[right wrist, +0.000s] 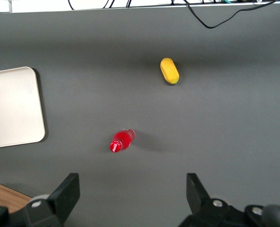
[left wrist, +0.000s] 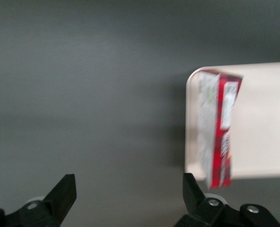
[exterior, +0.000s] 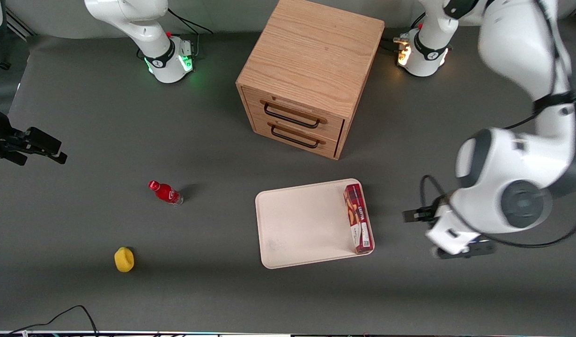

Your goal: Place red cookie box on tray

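Observation:
The red cookie box [exterior: 358, 217] lies flat on the cream tray [exterior: 302, 220], lengthwise along the tray's rim toward the working arm's end. The left wrist view shows the box [left wrist: 220, 132] just inside that rim of the tray [left wrist: 263, 123]. My left gripper [exterior: 449, 234] hangs above bare table beside the tray, toward the working arm's end and apart from the box. Its jaws [left wrist: 129, 189] are open wide with only grey table between them. A corner of the tray [right wrist: 12, 106] also shows in the right wrist view.
A wooden two-drawer cabinet [exterior: 311, 75] stands farther from the front camera than the tray. A small red bottle [exterior: 165, 192] [right wrist: 121, 141] and a yellow object [exterior: 124, 259] [right wrist: 169, 70] lie toward the parked arm's end.

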